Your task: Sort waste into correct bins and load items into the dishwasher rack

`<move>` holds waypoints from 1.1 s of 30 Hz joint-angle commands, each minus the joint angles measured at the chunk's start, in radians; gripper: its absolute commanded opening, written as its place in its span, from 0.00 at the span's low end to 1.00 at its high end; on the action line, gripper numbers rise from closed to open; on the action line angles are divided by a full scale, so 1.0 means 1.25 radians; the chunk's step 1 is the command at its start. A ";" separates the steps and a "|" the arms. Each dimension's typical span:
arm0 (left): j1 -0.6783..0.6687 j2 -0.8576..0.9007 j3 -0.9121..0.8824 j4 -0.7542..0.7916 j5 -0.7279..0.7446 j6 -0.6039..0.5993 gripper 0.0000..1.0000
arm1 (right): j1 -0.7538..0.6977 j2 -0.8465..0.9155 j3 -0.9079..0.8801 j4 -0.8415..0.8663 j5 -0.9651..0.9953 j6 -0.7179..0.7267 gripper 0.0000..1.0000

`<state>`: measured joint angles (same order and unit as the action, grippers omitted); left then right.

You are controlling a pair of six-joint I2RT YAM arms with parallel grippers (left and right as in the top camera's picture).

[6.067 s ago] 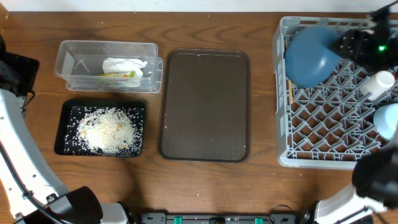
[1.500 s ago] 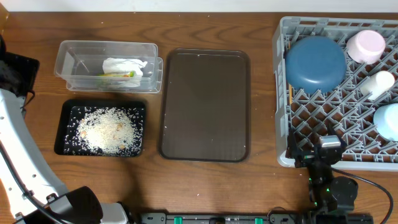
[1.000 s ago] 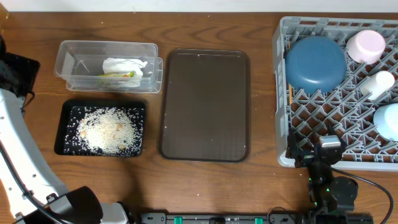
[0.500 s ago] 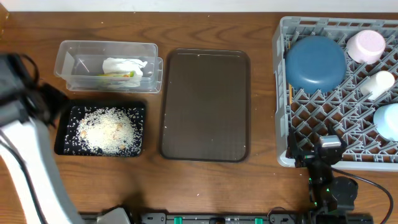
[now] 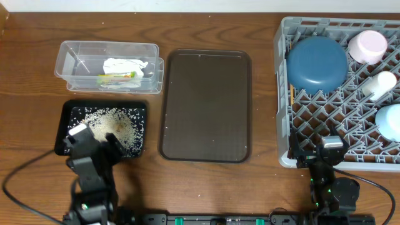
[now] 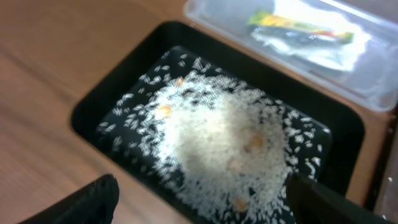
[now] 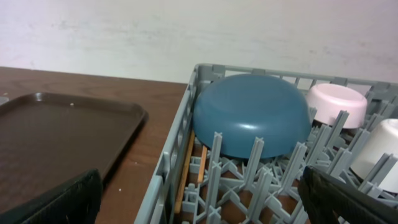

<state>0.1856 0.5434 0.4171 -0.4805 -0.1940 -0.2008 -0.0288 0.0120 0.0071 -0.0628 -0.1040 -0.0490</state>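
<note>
White rice [image 5: 115, 122] lies in the black tray [image 5: 140, 106], also in the left wrist view [image 6: 217, 143]. The napkin [image 5: 125, 64] and green-yellow wrapper [image 5: 115, 76] lie in the clear container [image 5: 69, 53]. The grey rack [image 5: 282, 94] holds the dark blue bowl [image 5: 317, 62], pink cup [image 5: 367, 45], white piece [image 5: 380, 84], light blue bowl [image 5: 390, 122] and chopsticks [image 5: 292, 94]. My left gripper [image 5: 94, 147] [image 6: 205, 211] is open and empty over the black tray's front edge. My right gripper [image 5: 319, 155] [image 7: 202, 205] is open and empty at the rack's front left corner.
The large dark brown serving tray [image 5: 206, 106] lies between the bins and the rack, with nothing on it. It also shows in the right wrist view [image 7: 56, 130]. Bare wooden table surrounds everything.
My left arm has swung from the table's left edge to the front, its gripper now over the black tray. My right gripper earlier left the dark blue bowl in the rack.
</note>
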 commanded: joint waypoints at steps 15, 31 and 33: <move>-0.069 -0.357 -0.289 0.239 0.081 0.013 0.88 | -0.004 -0.005 -0.001 -0.003 0.002 -0.010 0.99; -0.146 -0.434 -0.331 0.425 0.081 0.026 0.88 | -0.004 -0.005 -0.001 -0.003 0.002 -0.010 0.99; -0.147 -0.434 -0.331 0.425 0.086 0.026 0.88 | -0.004 -0.005 -0.001 -0.003 0.002 -0.010 0.99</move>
<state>0.0078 0.0101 0.0093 0.0402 -0.1032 -0.1822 -0.0288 0.0120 0.0071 -0.0631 -0.1040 -0.0490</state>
